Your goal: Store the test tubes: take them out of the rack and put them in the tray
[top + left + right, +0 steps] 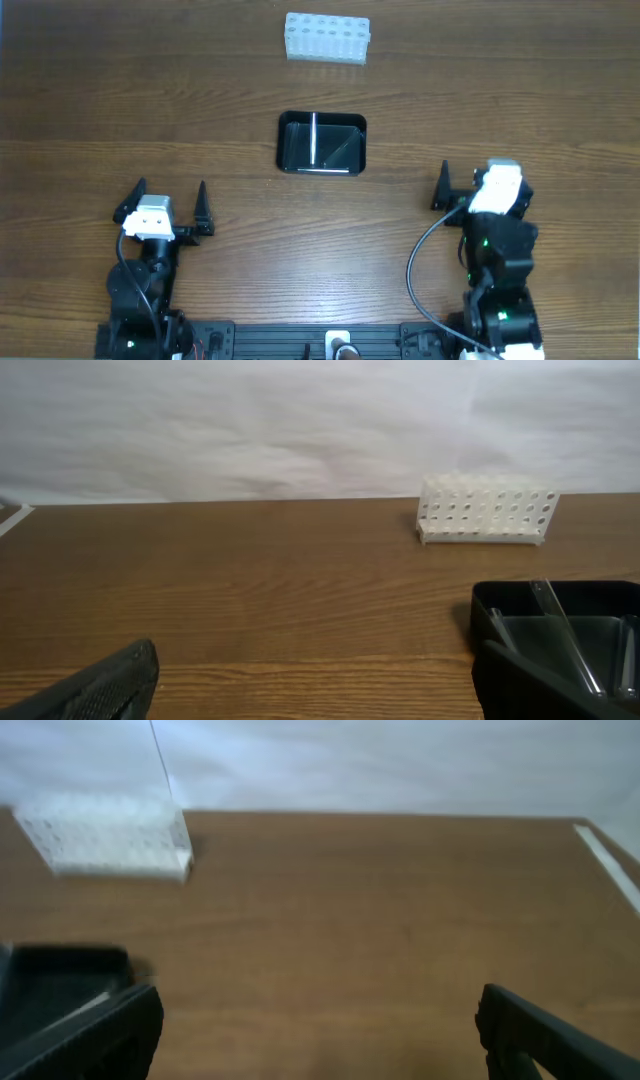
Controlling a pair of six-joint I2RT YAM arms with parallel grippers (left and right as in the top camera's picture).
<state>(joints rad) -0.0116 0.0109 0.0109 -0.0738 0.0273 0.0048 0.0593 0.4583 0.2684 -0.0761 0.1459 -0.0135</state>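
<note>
Top view first: see clear test tubes [314, 138] lying flat inside the black tray [281, 150] at mid-table, one straight, another slanted. Find the white rack [327, 38] well apart beyond the tray, toward the far edge. Spot the left gripper [170, 187] at the near left, jaws spread wide, holding nothing. Look to the right gripper [320, 995] at the near right, likewise gaping wide with nothing gripped. Note both well apart from tray and rack, over the wooden table [100, 100].
</note>
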